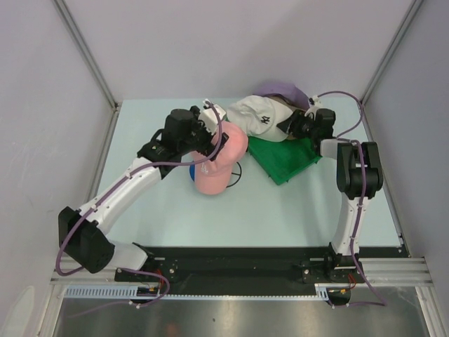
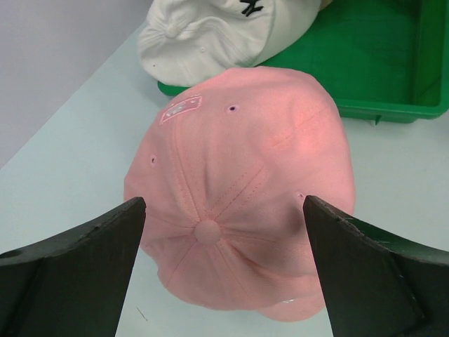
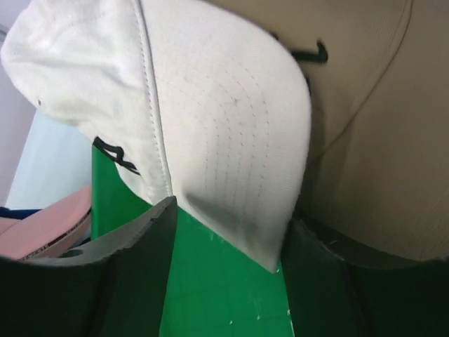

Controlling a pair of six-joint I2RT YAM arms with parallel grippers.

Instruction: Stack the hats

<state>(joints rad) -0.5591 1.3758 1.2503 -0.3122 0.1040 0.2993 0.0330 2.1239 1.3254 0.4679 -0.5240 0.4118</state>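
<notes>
Blue cap [image 1: 191, 171] lies almost wholly covered by the pink cap [image 2: 238, 154]; I see only a sliver beside it in the top view. Lavender cap [image 1: 284, 89] is partly hidden behind the white cap [image 3: 224, 119]. The tan cap [image 3: 379, 126] shows clearly only to the right wrist camera. Left gripper [image 2: 224, 203] hangs wide open over the pink crown, holding nothing. Right gripper [image 3: 231, 217] straddles the white brim above the green tray [image 3: 217, 295]; I cannot tell whether its fingers pinch the brim.
</notes>
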